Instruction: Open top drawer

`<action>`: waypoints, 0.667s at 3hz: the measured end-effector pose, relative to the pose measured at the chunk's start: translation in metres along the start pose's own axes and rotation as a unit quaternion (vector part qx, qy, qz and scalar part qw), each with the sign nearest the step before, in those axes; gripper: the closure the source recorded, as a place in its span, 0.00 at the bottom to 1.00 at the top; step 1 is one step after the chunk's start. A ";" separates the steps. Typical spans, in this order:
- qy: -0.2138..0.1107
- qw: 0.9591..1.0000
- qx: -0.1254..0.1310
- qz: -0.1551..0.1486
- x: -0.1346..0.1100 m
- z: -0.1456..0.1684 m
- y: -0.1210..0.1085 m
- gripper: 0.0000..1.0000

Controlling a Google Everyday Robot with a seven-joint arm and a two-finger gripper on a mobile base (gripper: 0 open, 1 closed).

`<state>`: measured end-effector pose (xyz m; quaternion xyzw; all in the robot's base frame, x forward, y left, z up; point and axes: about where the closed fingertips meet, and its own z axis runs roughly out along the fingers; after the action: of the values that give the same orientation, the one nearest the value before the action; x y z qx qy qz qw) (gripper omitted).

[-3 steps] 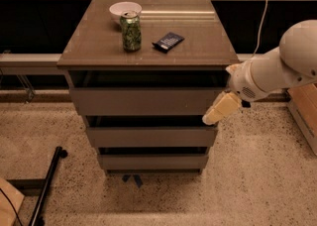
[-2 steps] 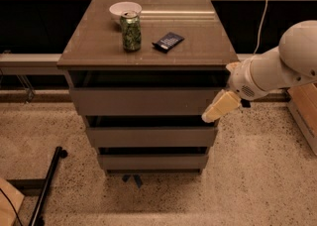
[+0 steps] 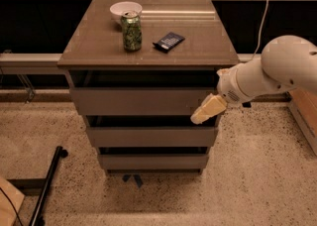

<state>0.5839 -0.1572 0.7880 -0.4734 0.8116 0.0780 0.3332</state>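
jaws at top drawer (image 3: pixel 138 102) lower corner, state unclear | tabletop (image 3: pixel 200 41): can (image 3: pixel 132 32), bowl (image 3: pixel 124 9), dark packet (image 3: pixel 169 41)

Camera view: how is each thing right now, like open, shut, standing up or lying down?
top drawer: barely out, if at all; dark gap above its front
gripper: at the top drawer's lower right corner
middle drawer: looks shut
bottom drawer: looks shut
green can: standing upright
white bowl: right way up
dark packet: lying flat
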 end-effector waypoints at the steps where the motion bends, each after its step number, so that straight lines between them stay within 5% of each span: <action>1: -0.030 0.999 -0.008 0.018 0.000 0.032 -0.009 0.00; 2: -0.056 0.998 -0.017 0.039 0.005 0.067 -0.020 0.00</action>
<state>0.6300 -0.1423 0.7372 -0.4423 0.8080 0.1308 0.3667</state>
